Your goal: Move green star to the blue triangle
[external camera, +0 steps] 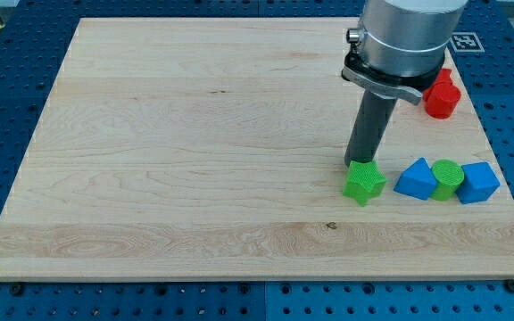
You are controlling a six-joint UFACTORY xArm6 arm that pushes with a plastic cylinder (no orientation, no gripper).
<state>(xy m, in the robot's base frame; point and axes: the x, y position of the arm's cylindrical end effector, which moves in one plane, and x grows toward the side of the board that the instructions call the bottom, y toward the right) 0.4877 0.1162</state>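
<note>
The green star point(364, 182) lies on the wooden board point(194, 160) at the view's lower right. The blue triangle point(417, 179) lies just to its right, with a small gap between them. My tip point(354, 164) stands at the star's upper left edge, touching it or nearly so. The dark rod rises from there to the grey arm body at the view's top right.
A green cylinder point(447, 177) sits against the blue triangle's right side, and a blue block point(477, 183) sits right of that. A red block point(441, 94) lies near the board's right edge, partly behind the arm. The board's right edge is close to these blocks.
</note>
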